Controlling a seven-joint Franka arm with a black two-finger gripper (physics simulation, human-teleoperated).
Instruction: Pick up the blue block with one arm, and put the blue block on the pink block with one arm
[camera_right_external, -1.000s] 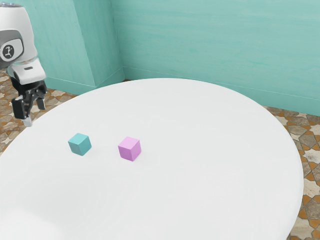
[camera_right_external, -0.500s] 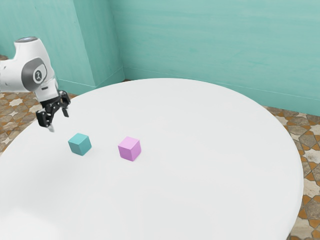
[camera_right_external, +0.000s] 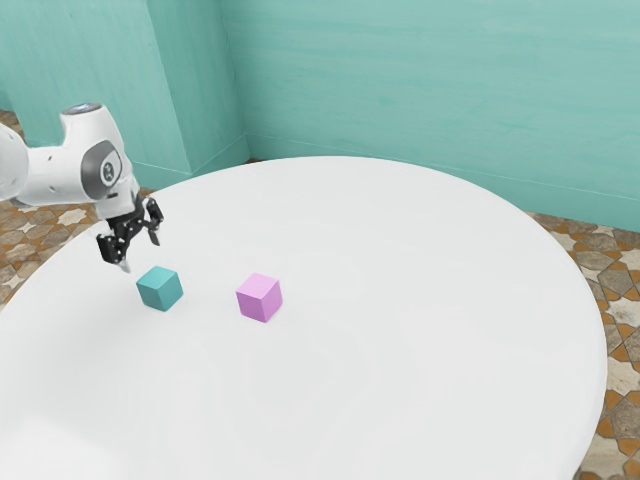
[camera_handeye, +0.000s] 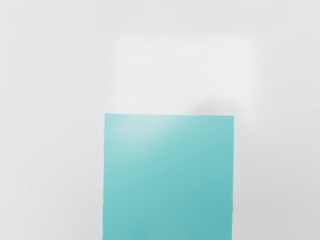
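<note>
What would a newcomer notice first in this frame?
Two small cubes stand apart on the white round table, toward the exterior view's left: a blue block and, to its right, a pink block. The black claw hangs open at the blue block's upper left in that view, not touching it; the wrist view has that block close under the hand.

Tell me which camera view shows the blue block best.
The exterior view. It shows the whole blue block, three faces visible, resting on the white table apart from the pink block. The wrist view shows the block as one flat face on the table, cut off at the picture's edge.
</note>
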